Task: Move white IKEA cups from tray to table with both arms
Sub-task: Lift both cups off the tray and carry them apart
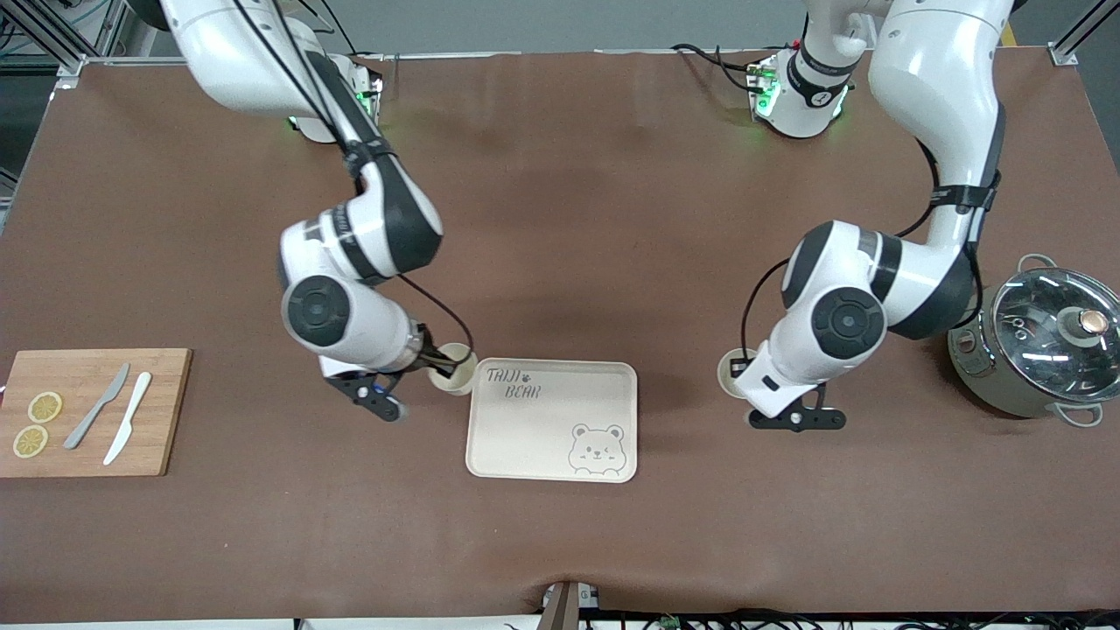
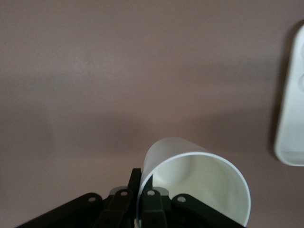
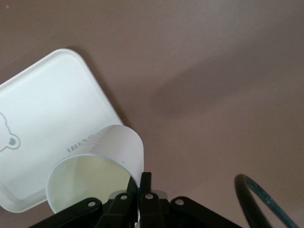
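Two white IKEA cups show. My right gripper [image 1: 437,362] is shut on the rim of one cup [image 1: 455,368], one finger inside and one outside, at the corner of the bear tray [image 1: 553,420] toward the right arm's end. The right wrist view shows this gripper [image 3: 140,184], its cup [image 3: 92,176] and the tray [image 3: 45,116] under it. My left gripper [image 1: 744,368] is shut on the rim of the other cup [image 1: 728,372], over bare table between the tray and the pot. The left wrist view shows this gripper [image 2: 141,191], its cup [image 2: 202,183] and the tray's edge [image 2: 292,118].
A grey-green pot with a glass lid [image 1: 1041,341] stands at the left arm's end. A wooden cutting board [image 1: 92,411] with two lemon slices [image 1: 37,423] and two knives [image 1: 112,416] lies at the right arm's end. The table is brown.
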Controlling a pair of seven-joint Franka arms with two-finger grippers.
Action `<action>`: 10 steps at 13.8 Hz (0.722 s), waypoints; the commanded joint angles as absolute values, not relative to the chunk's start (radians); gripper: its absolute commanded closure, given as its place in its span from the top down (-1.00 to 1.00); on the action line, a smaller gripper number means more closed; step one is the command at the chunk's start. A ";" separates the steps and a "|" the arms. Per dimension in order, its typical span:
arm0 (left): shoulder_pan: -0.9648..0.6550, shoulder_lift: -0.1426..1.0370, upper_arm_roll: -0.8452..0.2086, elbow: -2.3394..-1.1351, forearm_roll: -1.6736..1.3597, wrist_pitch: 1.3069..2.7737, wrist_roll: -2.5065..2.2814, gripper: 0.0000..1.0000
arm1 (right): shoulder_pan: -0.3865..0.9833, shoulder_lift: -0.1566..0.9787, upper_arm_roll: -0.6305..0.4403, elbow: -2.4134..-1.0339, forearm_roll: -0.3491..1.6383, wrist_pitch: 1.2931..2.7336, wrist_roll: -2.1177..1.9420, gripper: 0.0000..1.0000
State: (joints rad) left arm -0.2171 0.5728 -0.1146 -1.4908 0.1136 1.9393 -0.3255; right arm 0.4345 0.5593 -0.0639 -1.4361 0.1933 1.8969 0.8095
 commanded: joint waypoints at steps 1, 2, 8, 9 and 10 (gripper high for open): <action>-0.154 0.532 -0.123 -1.572 0.140 1.940 -0.256 -1.00 | 0.338 0.389 -0.049 -1.664 0.178 1.913 0.617 -1.00; -0.138 0.534 -0.123 -1.584 0.140 1.948 -0.238 -1.00 | 0.309 0.349 -0.051 -1.722 0.178 1.913 0.536 -1.00; -0.014 0.548 -0.124 -1.692 0.140 2.106 -0.092 -1.00 | 0.183 0.210 -0.051 -1.954 0.078 1.960 0.300 -1.00; 0.000 0.548 -0.126 -1.716 0.140 2.133 -0.060 -1.00 | 0.163 0.189 -0.052 -2.012 0.066 2.008 0.243 -1.00; 0.015 0.548 -0.127 -1.727 0.137 2.150 -0.037 -1.00 | 0.131 0.178 -0.052 -2.057 0.061 2.050 0.182 -1.00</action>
